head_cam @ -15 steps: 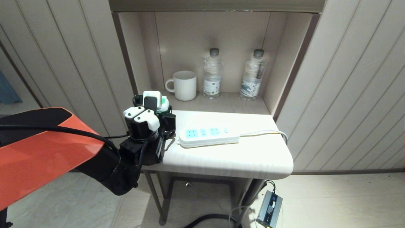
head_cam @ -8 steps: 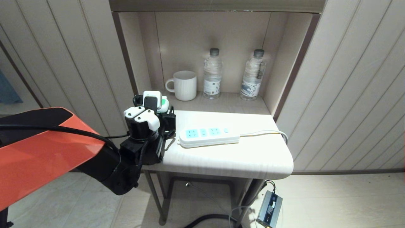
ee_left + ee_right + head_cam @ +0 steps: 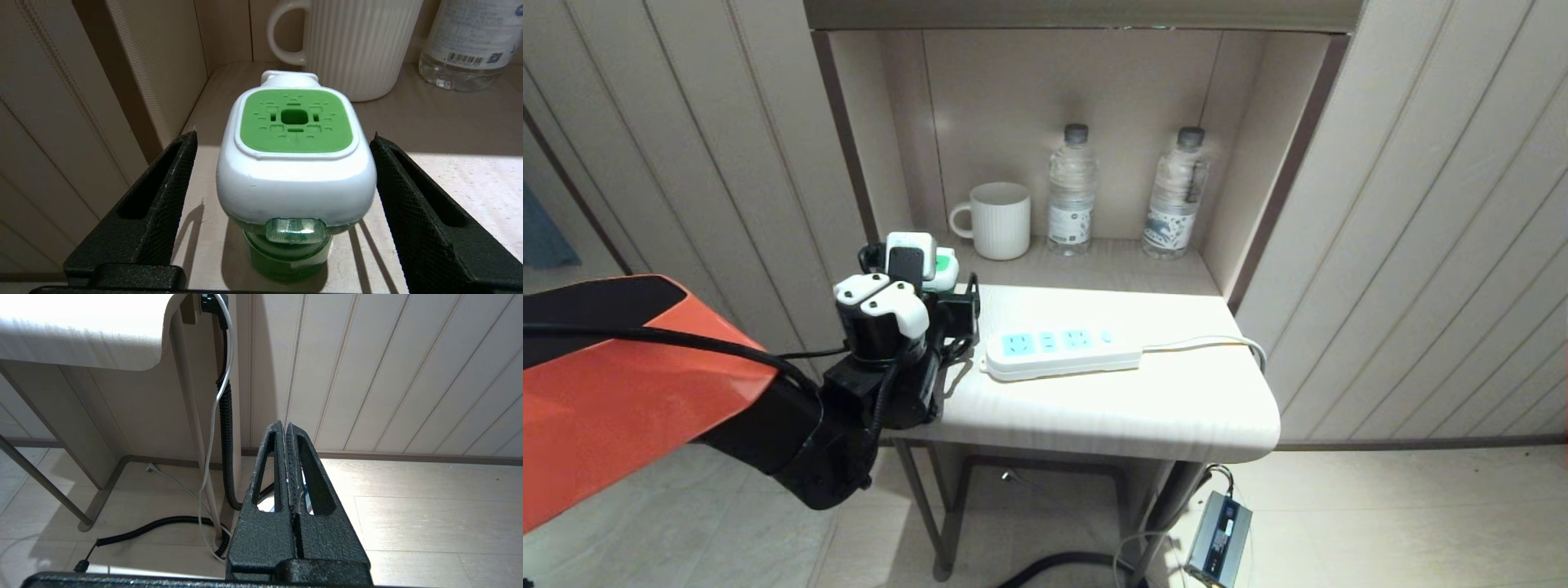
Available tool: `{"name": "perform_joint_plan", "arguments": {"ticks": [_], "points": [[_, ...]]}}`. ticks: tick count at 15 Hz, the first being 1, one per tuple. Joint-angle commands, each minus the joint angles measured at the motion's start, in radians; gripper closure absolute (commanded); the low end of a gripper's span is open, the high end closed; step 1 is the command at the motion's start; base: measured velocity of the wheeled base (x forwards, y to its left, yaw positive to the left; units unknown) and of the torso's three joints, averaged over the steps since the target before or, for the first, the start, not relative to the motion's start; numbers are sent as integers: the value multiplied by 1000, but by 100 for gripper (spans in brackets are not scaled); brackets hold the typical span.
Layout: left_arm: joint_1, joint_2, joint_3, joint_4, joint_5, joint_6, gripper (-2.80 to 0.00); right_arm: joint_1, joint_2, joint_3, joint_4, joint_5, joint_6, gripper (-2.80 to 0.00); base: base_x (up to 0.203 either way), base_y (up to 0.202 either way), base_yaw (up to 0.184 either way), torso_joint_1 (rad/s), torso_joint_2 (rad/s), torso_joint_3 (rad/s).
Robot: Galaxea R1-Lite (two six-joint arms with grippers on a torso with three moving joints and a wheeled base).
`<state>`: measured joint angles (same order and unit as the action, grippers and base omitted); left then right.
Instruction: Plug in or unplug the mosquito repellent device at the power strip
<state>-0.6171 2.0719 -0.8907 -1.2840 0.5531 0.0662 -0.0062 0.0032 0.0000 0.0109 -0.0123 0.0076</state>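
Note:
The mosquito repellent device (image 3: 294,163), a white head with a green top on a green bottle, stands upright on the table's far left corner, apart from the power strip. My left gripper (image 3: 284,138) is open, its black fingers (image 3: 163,192) on either side of the device with a gap on each side. In the head view the device (image 3: 941,268) peeks out behind the left wrist. The white power strip (image 3: 1058,349) lies mid-table with nothing in its blue sockets. My right gripper (image 3: 284,426) hangs shut and holds nothing, low beside the table above the floor.
A white ribbed mug (image 3: 1001,220) and two clear water bottles (image 3: 1072,192) (image 3: 1174,196) stand in the niche behind the table (image 3: 1143,408). The strip's cord (image 3: 1217,341) runs off the right edge. A power adapter (image 3: 1217,539) and cables lie on the floor.
The left gripper's fingers have spread away from the device, and the wrist has drawn back slightly. The device stays standing on the table. The right arm has not moved.

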Motion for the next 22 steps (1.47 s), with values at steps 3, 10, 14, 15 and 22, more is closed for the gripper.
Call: {"name": "perform_joint_plan", "arguments": {"ticks": [3,10,14,15,22], "points": [[-34,-189,90,1,-2,1,-280,0,0,0,0,0,0,0,0,0,0,0,0,0],[-75,-477,283,18,-67,8,-280,0,1,0,0,0,0,0,0,0,0,0,0,0],[-80,-765,375,129,-107,10,0,0,4,0,0,0,0,0,0,0,0,0,0,0],[-78,-842,399,174,-118,11,0,0,0,0,0,0,0,0,0,0,0,0,0,0],[214,-1349,541,604,-282,12,0,0,0,0,0,0,0,0,0,0,0,0,0,0]]}}
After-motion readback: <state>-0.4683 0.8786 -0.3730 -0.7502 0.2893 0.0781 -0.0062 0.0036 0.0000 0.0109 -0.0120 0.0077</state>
